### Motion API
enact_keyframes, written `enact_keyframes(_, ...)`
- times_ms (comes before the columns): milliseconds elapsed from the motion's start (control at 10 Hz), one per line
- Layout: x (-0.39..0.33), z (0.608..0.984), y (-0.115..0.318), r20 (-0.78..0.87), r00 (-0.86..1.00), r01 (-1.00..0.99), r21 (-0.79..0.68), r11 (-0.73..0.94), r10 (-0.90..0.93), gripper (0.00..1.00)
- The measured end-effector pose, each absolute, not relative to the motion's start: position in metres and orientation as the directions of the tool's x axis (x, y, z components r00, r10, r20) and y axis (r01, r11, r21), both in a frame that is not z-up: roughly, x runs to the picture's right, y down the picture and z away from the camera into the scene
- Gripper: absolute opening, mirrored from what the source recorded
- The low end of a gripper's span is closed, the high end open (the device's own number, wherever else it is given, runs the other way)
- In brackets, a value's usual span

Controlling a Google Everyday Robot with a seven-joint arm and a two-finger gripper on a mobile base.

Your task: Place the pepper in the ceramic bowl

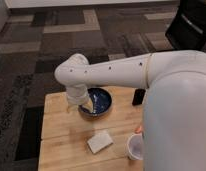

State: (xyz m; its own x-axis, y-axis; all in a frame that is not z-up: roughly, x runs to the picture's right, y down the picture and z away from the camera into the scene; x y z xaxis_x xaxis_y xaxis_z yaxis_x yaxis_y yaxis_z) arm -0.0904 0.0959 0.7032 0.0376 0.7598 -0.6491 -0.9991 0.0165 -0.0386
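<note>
Arm (118,70) runs roughly level out from the white torso (176,120), then bends sharply down at the elbow (71,70). Wrist (76,95) points near vertical. Gripper (82,104) hangs right under the wrist, mostly hidden by it, facing down, jaws spread wide.

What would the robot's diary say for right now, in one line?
tool: open, at edge of ceramic bowl | pepper: on table by white cup, not held | step: pick not yet done

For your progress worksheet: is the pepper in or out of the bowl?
Out: pepper lies beside the white cup; gripper at the bowl.
</note>
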Motion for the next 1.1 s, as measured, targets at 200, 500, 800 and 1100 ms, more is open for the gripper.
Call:
enact_keyframes(200,-0.057,0.707,0.087,-0.647,-0.025,-0.999,-0.009,-0.040,0.762,0.65)
enact_keyframes(500,0.008,0.724,0.068,-0.661,-0.093,-0.991,-0.010,-0.133,0.745,0.65)
enact_keyframes(800,0.089,0.725,0.056,-0.662,-0.167,-0.984,0.061,-0.169,0.730,0.65)
enact_keyframes(1100,0.091,0.724,0.056,-0.661,-0.170,-0.983,0.064,-0.171,0.731,0.65)
